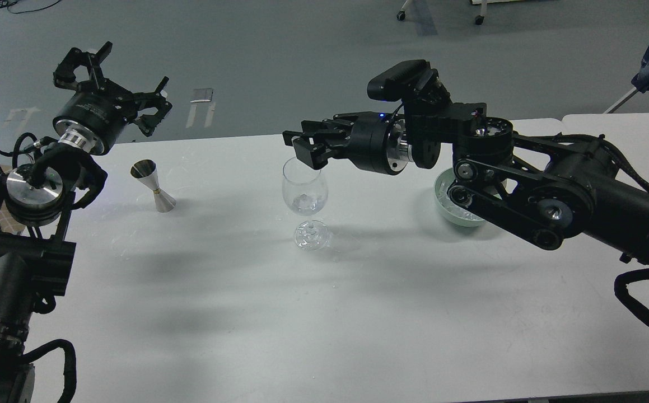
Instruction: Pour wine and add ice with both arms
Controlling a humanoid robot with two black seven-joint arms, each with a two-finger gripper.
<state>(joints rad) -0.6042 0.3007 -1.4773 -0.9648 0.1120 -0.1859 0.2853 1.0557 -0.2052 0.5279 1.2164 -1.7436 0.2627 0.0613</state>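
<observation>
A clear wine glass [304, 187] stands upright mid-table. A small clear ice cube [305, 200] lies in the bottom of its bowl; I cannot make out any wine there. My right gripper [300, 147] hovers just above and right of the glass rim, its jaws apart and empty. My left gripper [118, 83] is wide open and empty, raised over the table's far left corner, above and left of a steel jigger [154, 185]. A pale green bowl [445, 208] holding more ice [446, 193] sits behind my right arm, mostly hidden.
The white table [313, 313] has its far edge just behind the glass. A second table [626, 129] adjoins at the right. My right arm spans the table's right half above the bowl. Grey floor lies beyond.
</observation>
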